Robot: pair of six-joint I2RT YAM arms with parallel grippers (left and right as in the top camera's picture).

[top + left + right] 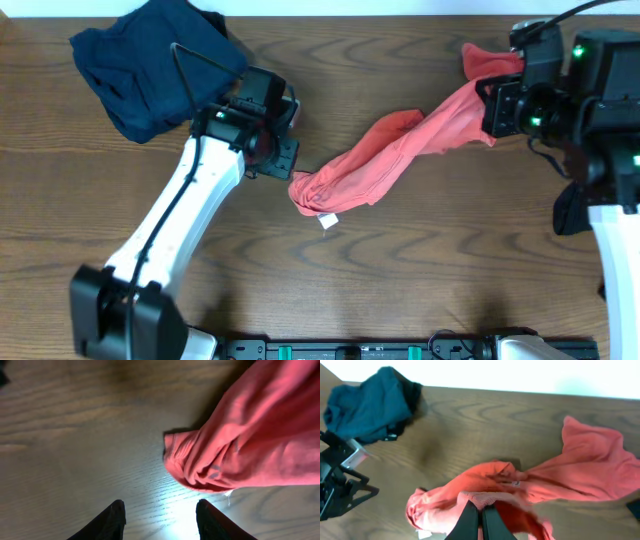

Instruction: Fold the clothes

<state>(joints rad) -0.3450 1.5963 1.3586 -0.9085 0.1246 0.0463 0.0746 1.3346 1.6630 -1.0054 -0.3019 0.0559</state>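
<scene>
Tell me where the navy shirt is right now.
In the overhead view the navy shirt lies bunched at the far left corner of the table, just beyond the left fingers, apart from the red-orange shirt.

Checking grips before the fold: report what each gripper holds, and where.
Right gripper is shut on the red shirt, pinching a bunched fold near that arm's end of it. Left gripper is open, holding nothing.

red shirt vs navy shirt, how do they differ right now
The red shirt is orange-red and drawn out in a long twisted band; the navy shirt is dark blue and bunched in a heap. The right gripper, jaws shut, grips the red shirt; nothing grips the navy shirt. Both are unfolded.
</scene>
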